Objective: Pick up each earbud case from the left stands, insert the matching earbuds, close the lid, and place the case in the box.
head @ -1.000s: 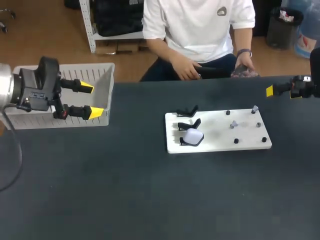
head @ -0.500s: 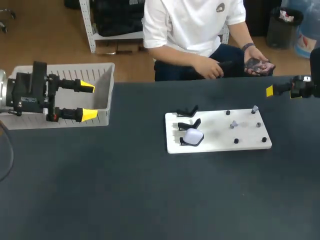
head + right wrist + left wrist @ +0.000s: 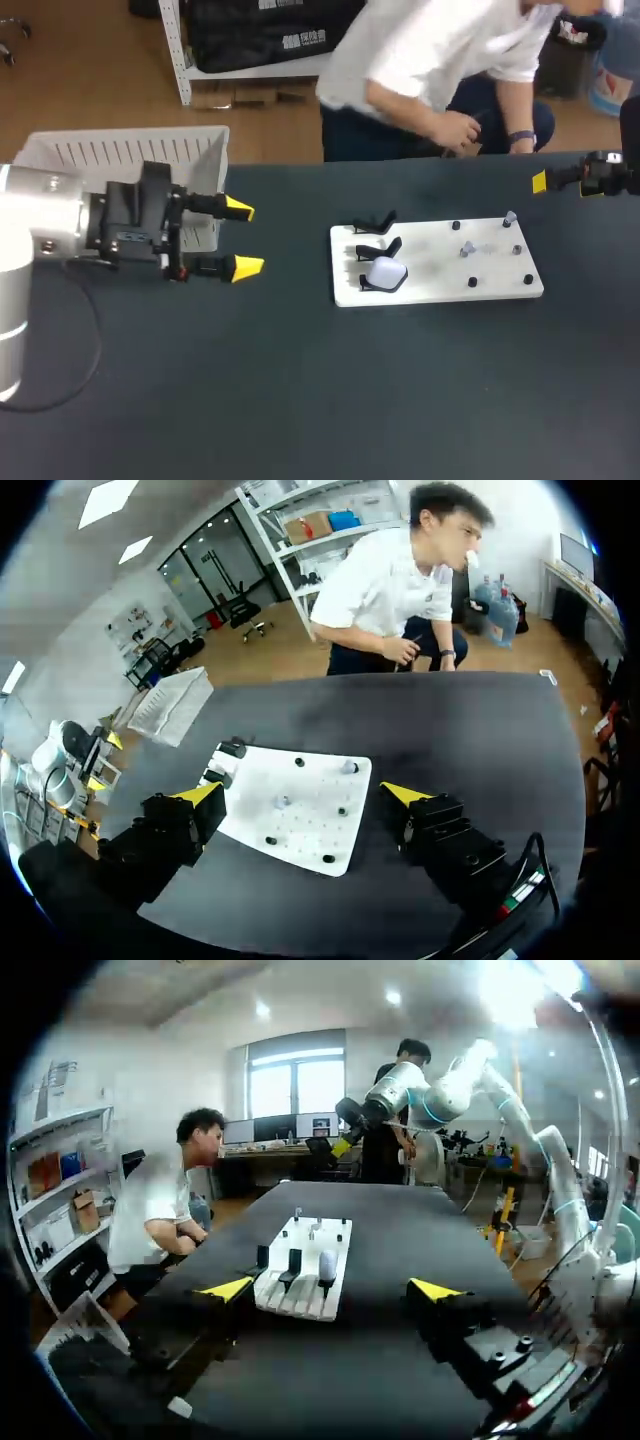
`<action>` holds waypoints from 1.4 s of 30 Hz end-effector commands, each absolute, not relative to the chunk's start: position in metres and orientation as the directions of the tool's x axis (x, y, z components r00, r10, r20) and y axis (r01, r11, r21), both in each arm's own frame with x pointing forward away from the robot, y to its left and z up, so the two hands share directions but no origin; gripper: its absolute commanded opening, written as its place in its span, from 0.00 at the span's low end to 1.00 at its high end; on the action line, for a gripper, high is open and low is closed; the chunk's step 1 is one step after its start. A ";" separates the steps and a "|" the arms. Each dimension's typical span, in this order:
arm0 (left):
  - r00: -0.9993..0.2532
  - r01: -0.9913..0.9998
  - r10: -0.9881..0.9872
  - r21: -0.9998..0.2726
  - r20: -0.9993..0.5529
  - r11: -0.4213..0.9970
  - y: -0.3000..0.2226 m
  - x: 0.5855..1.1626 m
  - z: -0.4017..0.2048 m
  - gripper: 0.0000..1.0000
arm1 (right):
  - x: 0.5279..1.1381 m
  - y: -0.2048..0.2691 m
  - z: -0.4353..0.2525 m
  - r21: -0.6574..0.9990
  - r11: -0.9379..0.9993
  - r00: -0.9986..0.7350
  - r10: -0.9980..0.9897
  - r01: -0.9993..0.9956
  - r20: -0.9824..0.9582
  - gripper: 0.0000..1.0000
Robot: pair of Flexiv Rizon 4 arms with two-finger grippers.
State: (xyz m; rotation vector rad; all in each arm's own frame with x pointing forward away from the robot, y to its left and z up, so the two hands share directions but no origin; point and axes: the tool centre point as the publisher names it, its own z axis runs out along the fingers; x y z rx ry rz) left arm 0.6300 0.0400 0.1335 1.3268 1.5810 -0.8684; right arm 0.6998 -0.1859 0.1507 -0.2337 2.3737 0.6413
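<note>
Just getting to the pick-up: hovering the left gripper [image 3: 243,237] by the box [image 3: 120,150], fingers wide, gripping nothing. Needing to reach over and pinch the white case [image 3: 385,272] sitting on the board's [image 3: 430,285] front stand. Holding the right gripper [image 3: 302,792] wide open too. Struggling to make out the tiny earbuds.

A robotics lab: a dark bench [image 3: 300,400] bears a white pegged fixture board [image 3: 440,285], the left arm [image 3: 50,215] to the board's left beside a slatted grey box [image 3: 120,152], the right arm [image 3: 605,175] to the board's right.
</note>
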 end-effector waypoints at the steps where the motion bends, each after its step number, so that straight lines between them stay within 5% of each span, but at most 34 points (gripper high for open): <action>1: -0.059 0.995 0.410 -0.021 -0.910 0.097 -0.005 0.653 0.110 1.00 | 0.700 -0.186 0.151 0.386 0.864 -0.767 -0.001 -0.324 -0.642 1.00; 21: -0.081 0.996 0.450 -0.092 -0.889 -0.002 -0.104 0.641 0.059 1.00 | 0.700 -0.186 0.151 0.386 0.864 -0.767 -0.001 -0.324 -0.642 1.00; 42: -0.088 0.996 0.452 -0.090 -0.888 0.016 -0.103 0.646 0.058 1.00 | 0.700 -0.186 0.151 0.386 0.864 -0.767 -0.001 -0.324 -0.642 1.00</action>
